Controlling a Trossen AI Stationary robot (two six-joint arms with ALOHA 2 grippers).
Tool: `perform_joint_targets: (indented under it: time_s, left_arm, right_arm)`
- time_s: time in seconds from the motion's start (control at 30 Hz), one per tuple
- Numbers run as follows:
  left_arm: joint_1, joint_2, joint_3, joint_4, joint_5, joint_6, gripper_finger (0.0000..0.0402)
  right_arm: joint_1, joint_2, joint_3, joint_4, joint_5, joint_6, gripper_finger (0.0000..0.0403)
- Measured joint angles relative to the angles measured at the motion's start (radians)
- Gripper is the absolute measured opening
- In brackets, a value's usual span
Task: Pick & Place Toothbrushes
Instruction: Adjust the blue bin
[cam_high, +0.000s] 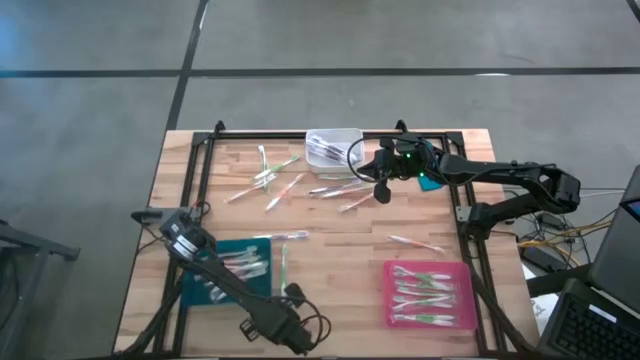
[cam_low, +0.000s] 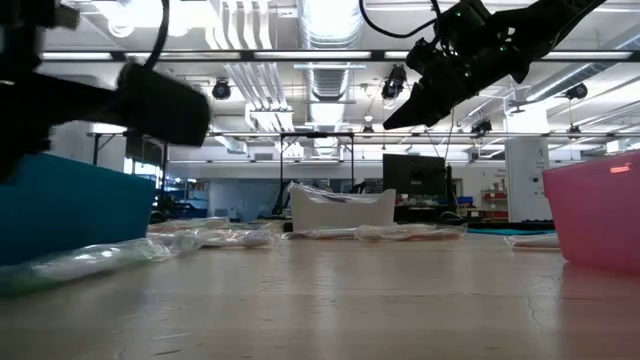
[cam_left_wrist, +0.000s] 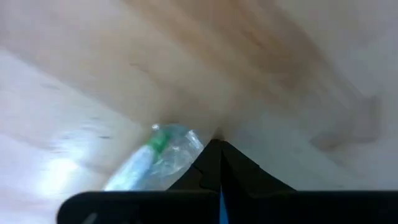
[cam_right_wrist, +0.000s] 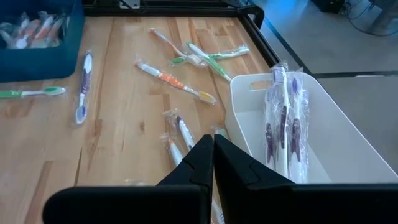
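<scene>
My left gripper (cam_left_wrist: 214, 149) is shut and points straight down, close above the wood by the teal tray (cam_high: 228, 272) at the table's near left. A wrapped toothbrush with a green accent (cam_left_wrist: 155, 158) lies right beside its fingertips. The wrist (cam_high: 183, 238) hides the fingers in the high view. My right gripper (cam_high: 383, 192) hangs shut above the table's far middle, next to the white bin (cam_right_wrist: 311, 143). The bin holds wrapped purple toothbrushes (cam_right_wrist: 283, 118). Loose toothbrushes (cam_high: 275, 178) lie flat on the wood around it. My left gripper's shut fingertips (cam_left_wrist: 205, 163) stand against the clear wrapper end (cam_left_wrist: 186, 146) of the green toothbrush, coming from above. Whether they touch it I cannot tell. The toothbrush lies on the wood.
A pink tray (cam_high: 462, 300) at the near right holds several toothbrushes. The teal tray also holds some (cam_high: 245, 262). One green toothbrush (cam_high: 283, 262) lies beside the teal tray, and a single one (cam_high: 415, 243) lies above the pink tray. A black frame (cam_high: 300, 135) rims the table.
</scene>
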Motion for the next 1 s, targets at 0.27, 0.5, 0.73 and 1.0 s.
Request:
perform_joint_targets:
  time_s: [0.27, 0.5, 0.73, 1.0]
  left_arm:
    - [0.012, -0.004, 0.092, 0.008, -0.091, 0.013, 0.0002]
    - [0.023, -0.05, 0.155, -0.053, -0.282, -0.089, 0.0001]
    - [0.057, -0.193, 0.112, -0.291, -0.433, -0.506, 0.0001]
    - [0.058, -0.272, -0.032, -0.283, -0.245, -0.81, 0.0001]
  right_arm:
    - [0.0, 0.0, -0.001, 0.0, 0.0, 0.003, 0.0008]
    - [0.0, 0.0, -0.002, -0.001, 0.0, 0.018, 0.0008]
    - [0.004, 0.0, -0.01, -0.007, -0.001, 0.041, 0.0008]
    - [0.008, 0.0, -0.013, -0.006, -0.002, 0.041, 0.0008]
